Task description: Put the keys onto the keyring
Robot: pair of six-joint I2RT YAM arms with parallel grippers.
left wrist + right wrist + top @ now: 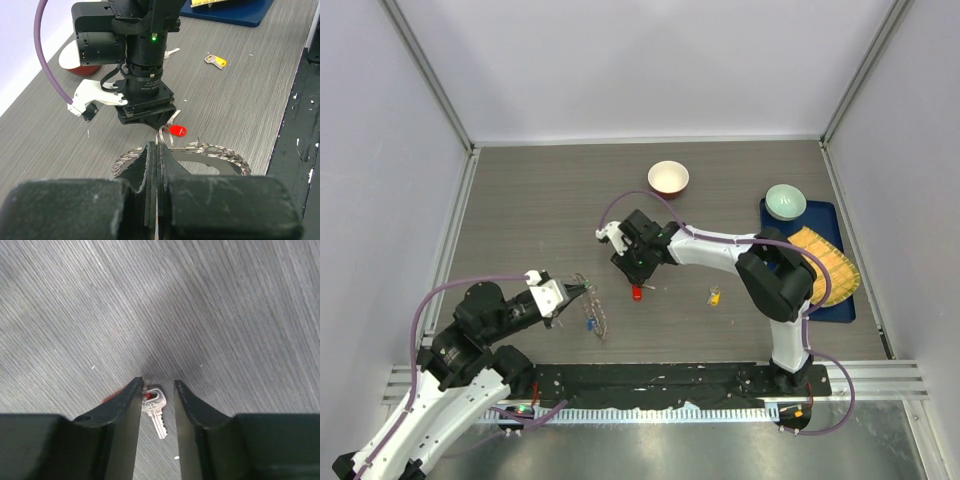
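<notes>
Keyring (220,152) pinched at its rim by the left hand (156,150), whose fingers press together on the thin metal; from above it shows nearly edge-on. The right hand (157,382) hangs low over the desk (540,200) with fingers spread, the red key (154,407) lying flat between them (its red head half hidden behind one finger). A yellow key (714,296) lies well apart, further right.
</notes>
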